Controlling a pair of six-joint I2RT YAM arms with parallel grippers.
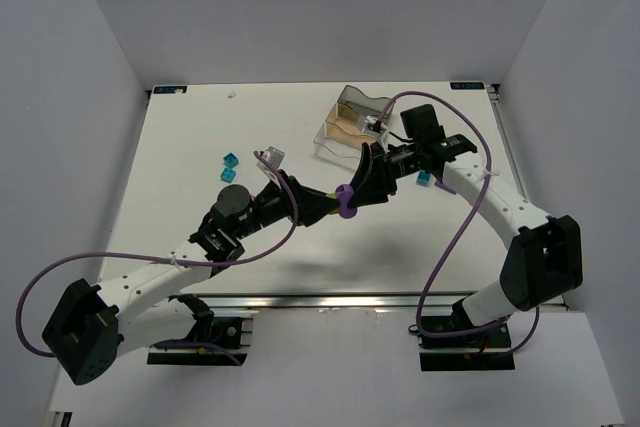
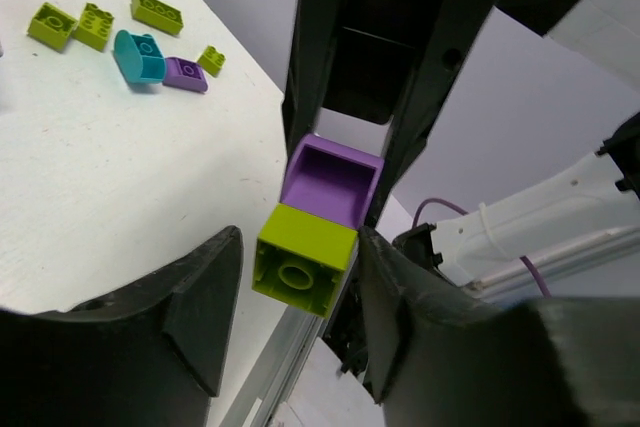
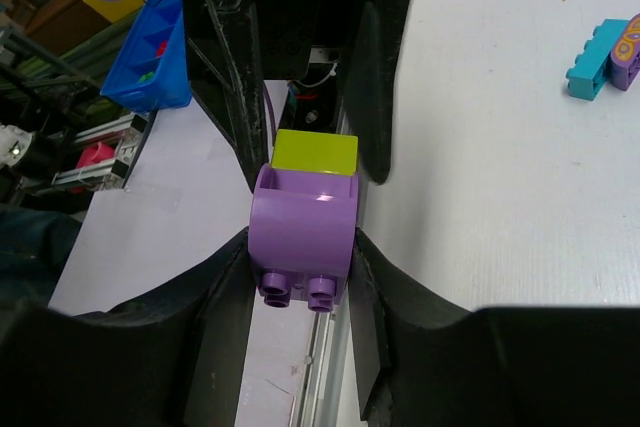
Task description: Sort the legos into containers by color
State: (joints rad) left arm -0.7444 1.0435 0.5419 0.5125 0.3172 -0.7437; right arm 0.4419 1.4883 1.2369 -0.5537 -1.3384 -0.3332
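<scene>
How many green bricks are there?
5 green bricks. One is between the left gripper's closing fingers, stuck to a purple brick; four lie loose on the table near a teal brick. More may be hidden.

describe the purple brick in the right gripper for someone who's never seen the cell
On the white table, look mid-table, where the right gripper meets the left gripper tip to tip. The right one clamps a rounded purple plastic brick. Unlike the loose bricks lying on the table, it is held off the surface and joined to a lime green brick.
</scene>
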